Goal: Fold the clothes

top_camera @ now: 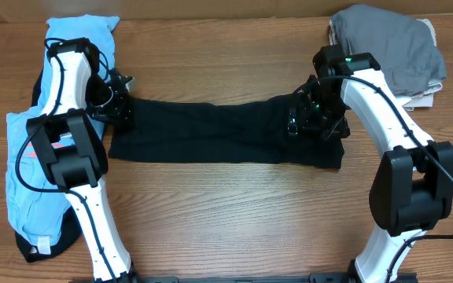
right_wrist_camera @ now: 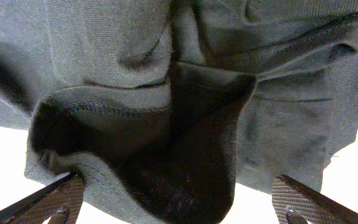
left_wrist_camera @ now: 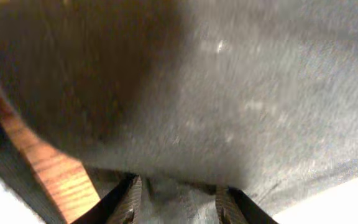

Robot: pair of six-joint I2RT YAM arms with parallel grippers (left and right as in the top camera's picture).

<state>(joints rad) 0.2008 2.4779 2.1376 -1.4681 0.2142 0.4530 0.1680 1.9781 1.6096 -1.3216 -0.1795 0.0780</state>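
Right gripper [right_wrist_camera: 176, 186] stands wide open at the right end of the black T-shirt [top_camera: 211, 130], a bunched hem lying between its fingers. Stretched into a long band, the shirt lies across the middle of the table [top_camera: 234, 212]. Left gripper [left_wrist_camera: 179, 198] sits at the other end, fingers partly apart with black cloth between them; whether they pinch it cannot be told.

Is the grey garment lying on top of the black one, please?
No, the grey garment sits in the far right corner, off the black garment mid-table.
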